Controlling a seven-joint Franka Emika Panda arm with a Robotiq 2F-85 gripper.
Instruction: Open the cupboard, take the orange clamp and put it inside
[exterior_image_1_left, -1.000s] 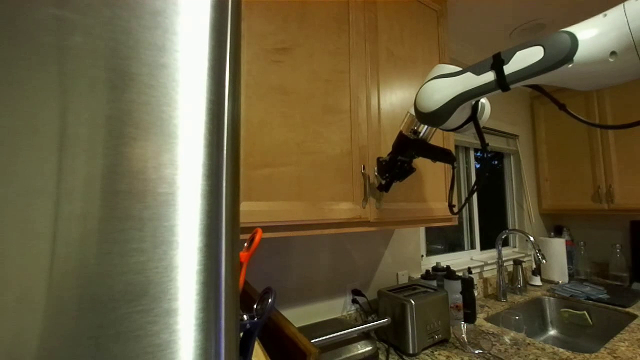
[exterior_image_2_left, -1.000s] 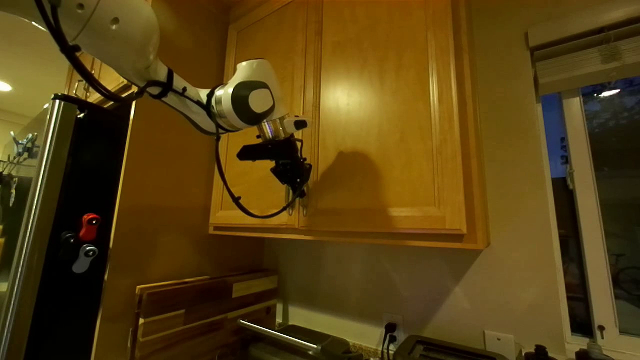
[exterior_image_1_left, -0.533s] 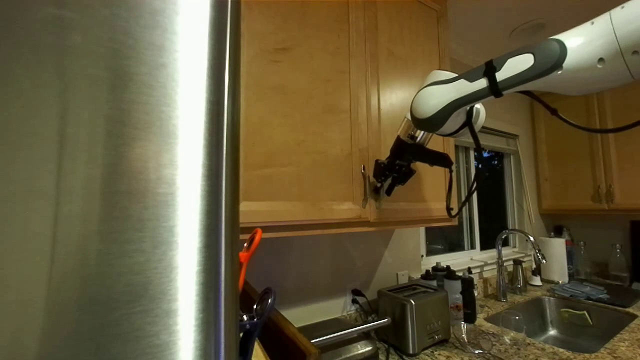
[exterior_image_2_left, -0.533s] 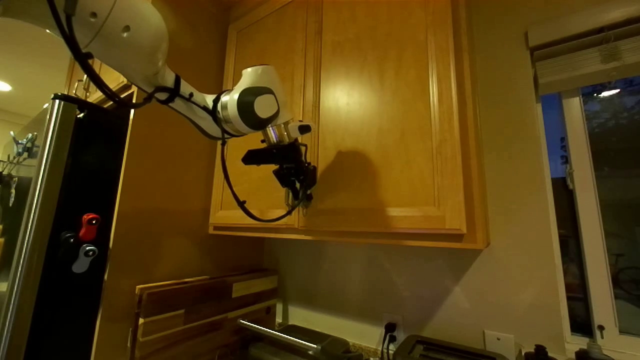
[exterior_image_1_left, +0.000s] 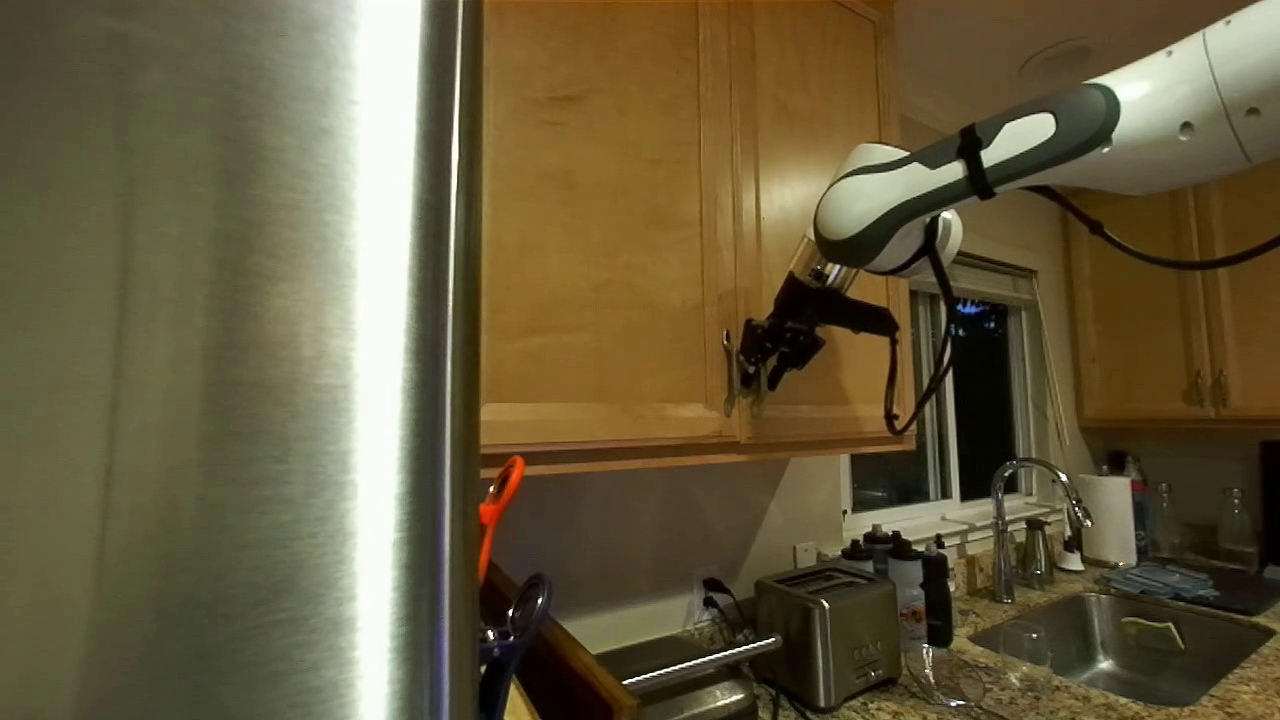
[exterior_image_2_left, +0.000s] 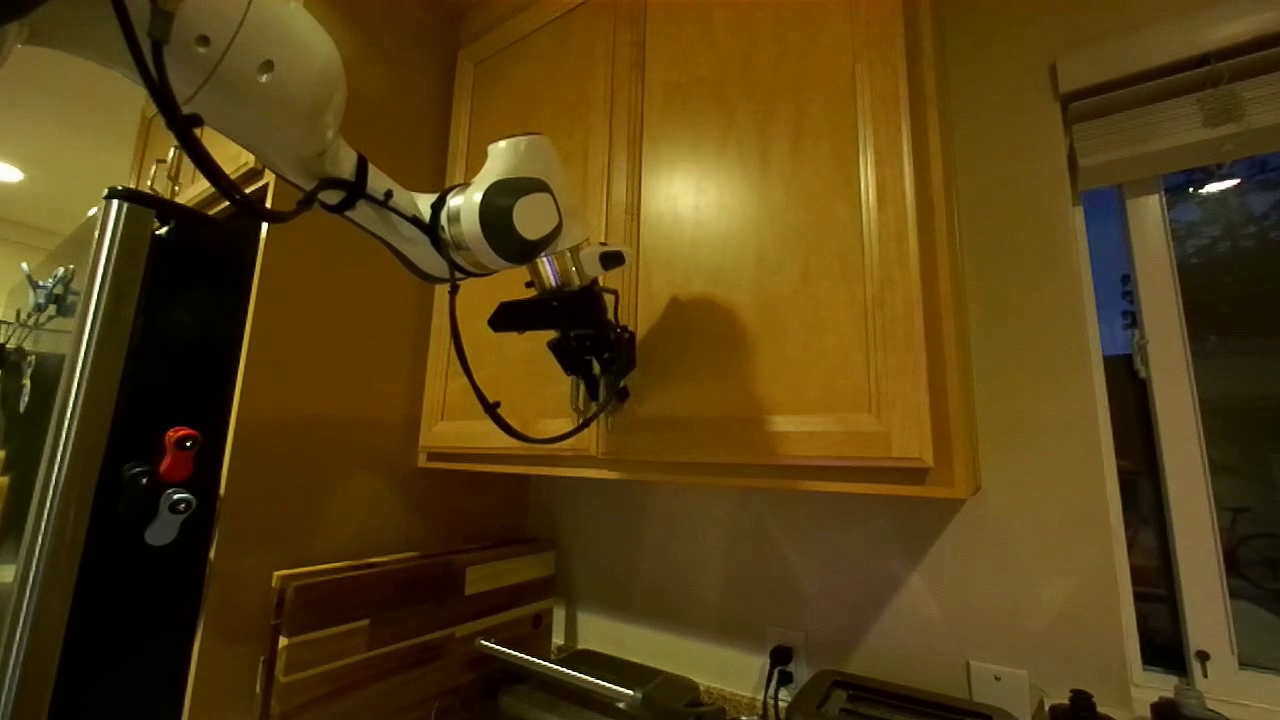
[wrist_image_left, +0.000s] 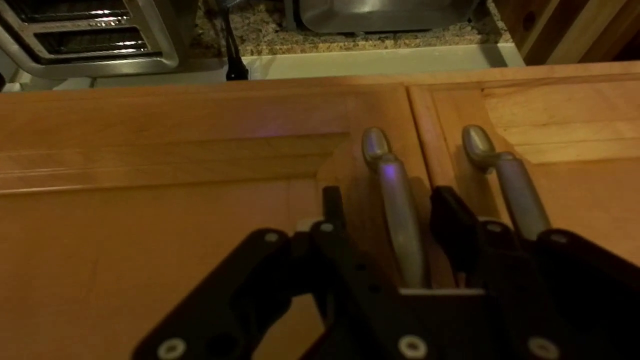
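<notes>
The cupboard (exterior_image_1_left: 600, 220) is a honey-brown wall cabinet with its doors shut; it fills much of both exterior views (exterior_image_2_left: 750, 200). My gripper (wrist_image_left: 387, 197) is open in the wrist view, one finger on each side of a metal bar handle (wrist_image_left: 402, 220). Contact with the handle cannot be told. Both exterior views show the gripper (exterior_image_1_left: 760, 380) at the paired handles, low on the doors (exterior_image_2_left: 608, 393). The orange clamp (exterior_image_1_left: 489, 513) shows at the steel fridge's edge in an exterior view; a matching red-orange clip (exterior_image_2_left: 180, 453) is on the fridge's black side.
The neighbouring door's handle (wrist_image_left: 522, 197) is close beside one finger. Below the cupboard are a toaster (exterior_image_1_left: 830, 630), wooden boards (exterior_image_2_left: 420, 610) and several bottles (exterior_image_1_left: 905, 580). The fridge (exterior_image_1_left: 240, 360) stands beside the cupboard. Grey (exterior_image_2_left: 170, 517) and black clips are near the red-orange one.
The arm and gripper have moved a little down and across toward the handles, and the fingers now sit around one handle. The cupboard doors have not moved.
</notes>
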